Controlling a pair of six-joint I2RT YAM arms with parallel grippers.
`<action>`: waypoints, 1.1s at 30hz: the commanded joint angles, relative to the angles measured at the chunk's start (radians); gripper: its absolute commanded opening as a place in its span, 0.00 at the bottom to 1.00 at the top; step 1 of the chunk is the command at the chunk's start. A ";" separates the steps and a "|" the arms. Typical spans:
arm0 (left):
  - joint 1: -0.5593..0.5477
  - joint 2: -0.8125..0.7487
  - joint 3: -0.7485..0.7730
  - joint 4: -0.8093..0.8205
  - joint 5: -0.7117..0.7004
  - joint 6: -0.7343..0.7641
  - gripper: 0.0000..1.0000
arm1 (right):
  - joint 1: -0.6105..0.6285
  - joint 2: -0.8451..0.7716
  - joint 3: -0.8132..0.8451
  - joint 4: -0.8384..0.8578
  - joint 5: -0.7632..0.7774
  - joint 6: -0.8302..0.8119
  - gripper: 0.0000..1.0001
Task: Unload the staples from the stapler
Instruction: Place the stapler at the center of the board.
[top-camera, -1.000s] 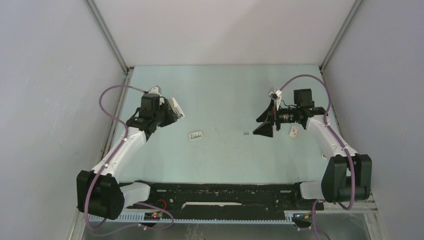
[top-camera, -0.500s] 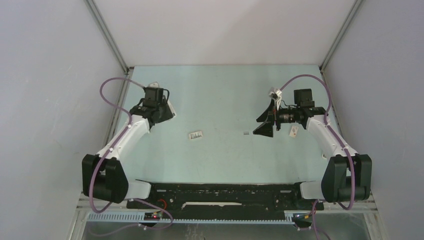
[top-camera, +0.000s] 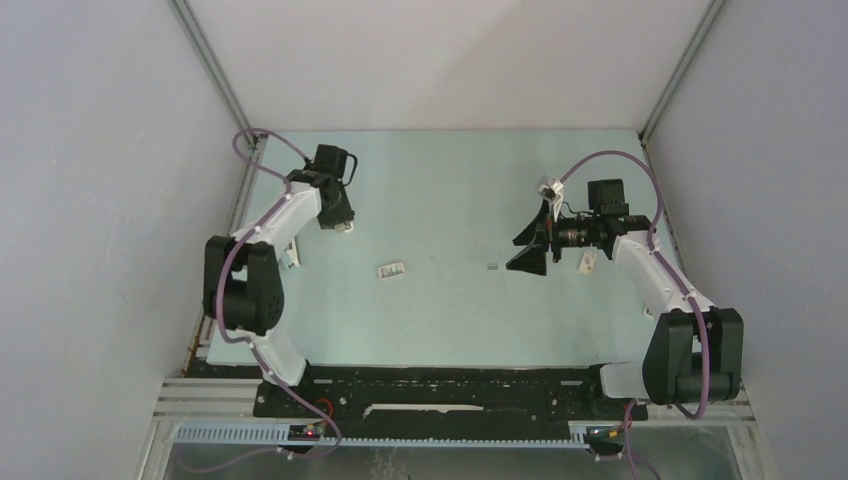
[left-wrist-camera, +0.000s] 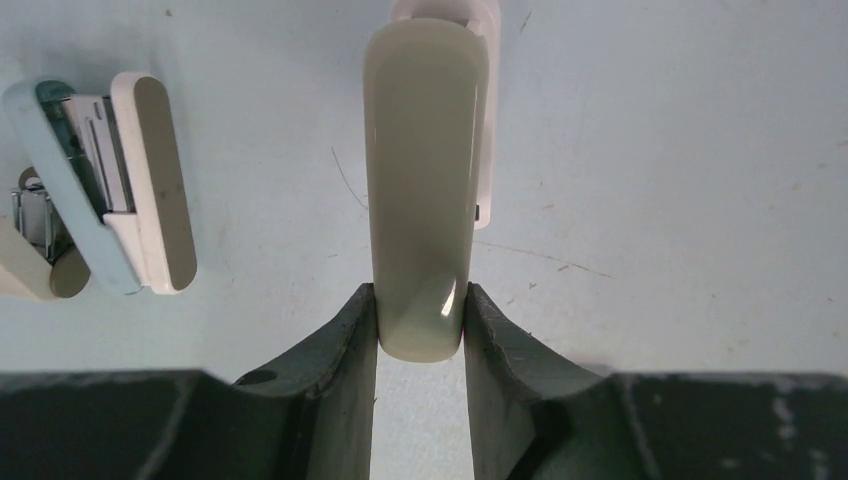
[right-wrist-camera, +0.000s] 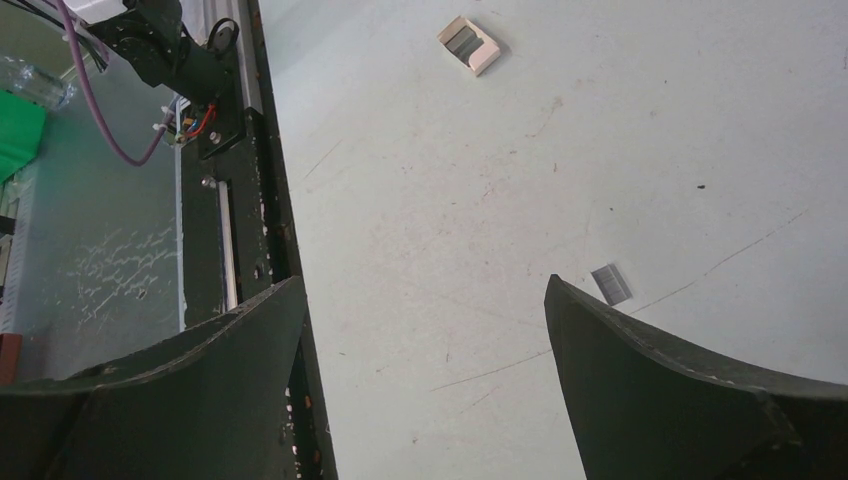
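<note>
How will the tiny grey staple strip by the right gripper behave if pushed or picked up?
The tiny dark-grey metal staple strip lies flat on the pale table, so it probably slides, not rolls. Being thin, it is likely light and hard to pinch.

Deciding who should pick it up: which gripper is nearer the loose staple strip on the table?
Right. The right gripper hangs just right of the staple strip, jaws open; the left gripper, clamping a beige bar, is far off to its left.

The stapler (left-wrist-camera: 420, 180), cream-white and oblong with rounded ends, is pinched at its near end by the left gripper (left-wrist-camera: 420, 335); the staples (right-wrist-camera: 612, 283), a short dark-grey strip, lie flat well apart from it
</note>
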 joint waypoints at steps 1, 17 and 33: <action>0.014 0.096 0.126 -0.071 -0.019 0.039 0.00 | -0.007 -0.033 -0.001 0.019 -0.026 0.004 1.00; 0.054 0.281 0.271 -0.135 0.121 0.145 0.41 | -0.018 -0.041 -0.006 0.021 -0.034 0.003 1.00; 0.054 -0.020 0.159 0.007 0.100 0.207 0.62 | -0.031 -0.065 -0.008 0.012 -0.045 -0.001 1.00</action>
